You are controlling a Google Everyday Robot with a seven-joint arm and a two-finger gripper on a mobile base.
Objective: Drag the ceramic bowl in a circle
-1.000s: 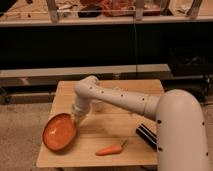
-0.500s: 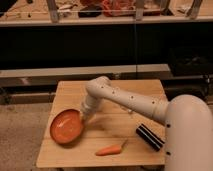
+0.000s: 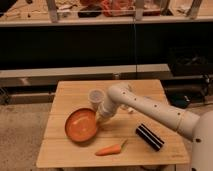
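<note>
Orange-red ceramic bowl (image 3: 80,125) lies just left of the gripper (image 3: 102,119), which meets its right rim; whether it grips, cannot tell.

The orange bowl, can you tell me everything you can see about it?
The ceramic bowl is wide, round and shallow, orange-red, with a shiny inside that looks empty. It is tilted, on or just above the wooden table, toward the front left. The gripper is at its right rim and seems to touch it. A whitish cup stands just behind it. A carrot lies in front, to its right, apart from it.
</note>
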